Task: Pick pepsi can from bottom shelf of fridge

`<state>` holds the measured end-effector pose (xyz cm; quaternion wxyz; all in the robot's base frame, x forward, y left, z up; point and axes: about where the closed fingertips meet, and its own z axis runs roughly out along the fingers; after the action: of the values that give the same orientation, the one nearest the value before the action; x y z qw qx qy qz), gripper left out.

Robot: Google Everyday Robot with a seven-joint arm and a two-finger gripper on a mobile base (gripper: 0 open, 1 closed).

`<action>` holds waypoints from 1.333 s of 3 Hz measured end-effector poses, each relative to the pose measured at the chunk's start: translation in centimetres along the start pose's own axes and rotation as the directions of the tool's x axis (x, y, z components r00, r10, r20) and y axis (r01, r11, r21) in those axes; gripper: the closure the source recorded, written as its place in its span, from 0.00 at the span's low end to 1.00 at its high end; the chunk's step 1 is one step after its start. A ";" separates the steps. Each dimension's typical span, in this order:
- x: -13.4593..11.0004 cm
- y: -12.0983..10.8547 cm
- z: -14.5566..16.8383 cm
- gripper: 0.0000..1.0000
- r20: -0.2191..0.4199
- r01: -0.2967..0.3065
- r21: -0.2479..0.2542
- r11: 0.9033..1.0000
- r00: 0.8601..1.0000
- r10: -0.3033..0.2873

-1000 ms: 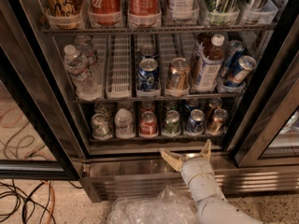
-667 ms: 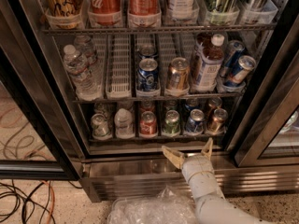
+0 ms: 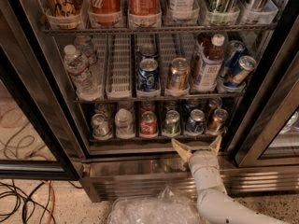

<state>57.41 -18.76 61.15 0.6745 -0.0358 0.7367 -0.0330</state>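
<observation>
Reaches up from lower right with white arm (image 3: 211, 190). Holds gripper (image 3: 196, 143) low, right of centre, 2 fingers (image 3: 180, 148) splayed.

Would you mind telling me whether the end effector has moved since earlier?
Yes: the end effector moved forward and slightly right, toward the bottom shelf above it.

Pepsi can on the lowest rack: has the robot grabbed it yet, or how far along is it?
Not yet. Done: the fridge stands open, and the pincer sits just below the front edge of the bottom shelf, under the pepsi can. In hand: nothing; the pincer is open and apart from the can. Left: reach in, close on the can, pull it out.
</observation>
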 end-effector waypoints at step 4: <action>-0.4 -2.3 3.0 0.50 0.067 -0.022 0.036 0.999 0.998 0.020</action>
<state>60.48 -21.05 61.50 0.6997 -0.0170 0.7132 -0.0381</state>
